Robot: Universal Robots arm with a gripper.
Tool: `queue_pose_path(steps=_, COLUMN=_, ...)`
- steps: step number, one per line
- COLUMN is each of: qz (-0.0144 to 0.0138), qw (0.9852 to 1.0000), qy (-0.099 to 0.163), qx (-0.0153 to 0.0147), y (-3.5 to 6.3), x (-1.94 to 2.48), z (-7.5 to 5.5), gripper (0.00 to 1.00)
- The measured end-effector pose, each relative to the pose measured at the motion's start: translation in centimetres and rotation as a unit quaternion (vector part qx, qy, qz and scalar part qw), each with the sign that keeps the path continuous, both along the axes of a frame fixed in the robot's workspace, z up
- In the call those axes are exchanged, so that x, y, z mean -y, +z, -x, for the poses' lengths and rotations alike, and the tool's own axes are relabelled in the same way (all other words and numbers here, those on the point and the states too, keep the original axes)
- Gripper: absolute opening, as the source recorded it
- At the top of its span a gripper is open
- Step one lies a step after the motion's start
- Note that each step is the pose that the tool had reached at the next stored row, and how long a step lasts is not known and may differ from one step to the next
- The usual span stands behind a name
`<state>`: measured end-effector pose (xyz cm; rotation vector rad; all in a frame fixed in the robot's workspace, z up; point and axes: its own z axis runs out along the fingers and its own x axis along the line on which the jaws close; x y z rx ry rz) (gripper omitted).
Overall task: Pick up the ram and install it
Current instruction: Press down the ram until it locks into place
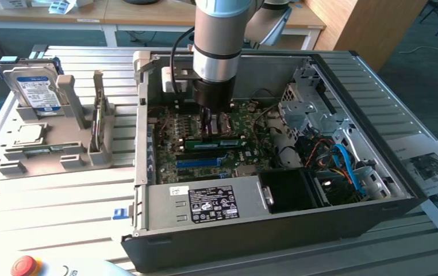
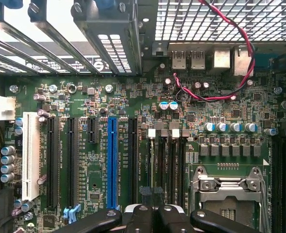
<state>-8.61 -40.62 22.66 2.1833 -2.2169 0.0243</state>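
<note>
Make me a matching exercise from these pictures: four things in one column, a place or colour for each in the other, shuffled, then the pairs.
1. hard drive
2. long blue slot
3. red button
4. gripper

A. on the motherboard, between black slots
B. low inside the computer case, shut, over the motherboard
C. standing in a grey holder outside the case
D. near corner of the table

Pairs: 1-C, 2-A, 3-D, 4-B

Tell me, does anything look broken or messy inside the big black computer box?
Nothing looks broken or spilled. One thing stands out: a thin twisted red-and-black wire loops loosely over the green motherboard beside the silver rear ports, instead of being tucked away.
</note>
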Motion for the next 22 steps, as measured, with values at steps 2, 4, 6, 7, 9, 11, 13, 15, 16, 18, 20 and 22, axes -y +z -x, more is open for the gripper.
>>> queue_pose_path(steps=2, qz=-0.0001, qw=1.0, qy=0.0, qx=0.0, y=-0.07, x=0.0, z=0.0, gripper=0.1)
queue_pose_path(steps=4, qz=0.0, qw=1.0, qy=0.0, qx=0.0, y=-0.12, x=0.0, z=0.0, gripper=0.1)
queue_pose_path(steps=6, qz=0.0001, qw=1.0, qy=0.0, qx=-0.0001, y=-0.16, x=0.01, z=0.01, gripper=0.1)
queue_pose_path(steps=7, qz=0.0001, qw=1.0, qy=0.0, qx=-0.0001, y=-0.18, x=0.01, z=0.0, gripper=0.1)
queue_pose_path(steps=9, qz=0.0001, qw=1.0, qy=0.0, qx=0.0, y=-0.23, x=0.0, z=0.0, gripper=0.1)
queue_pose_path(steps=11, qz=0.0001, qw=1.0, qy=0.0, qx=-0.0001, y=-0.27, x=0.01, z=0.0, gripper=0.1)
queue_pose_path(steps=13, qz=0.0001, qw=1.0, qy=0.0, qx=-0.0001, y=-0.33, x=0.01, z=0.0, gripper=0.1)
queue_pose_path(steps=15, qz=0.0001, qw=1.0, qy=0.0, qx=-0.0001, y=-0.39, x=0.01, z=0.0, gripper=0.1)
queue_pose_path(steps=16, qz=0.0, qw=1.0, qy=0.0, qx=0.0, y=-0.43, x=0.01, z=0.0, gripper=0.1)
queue_pose_path(steps=18, qz=0.0001, qw=1.0, qy=0.0, qx=-0.0001, y=-0.5, x=0.01, z=0.0, gripper=0.1)
queue_pose_path(steps=20, qz=0.0002, qw=1.0, qy=0.0, qx=-0.0001, y=-0.55, x=0.01, z=0.0, gripper=0.1)
queue_pose_path(steps=22, qz=0.0002, qw=1.0, qy=0.0, qx=-0.0001, y=-0.56, x=0.01, z=0.0, gripper=0.1)
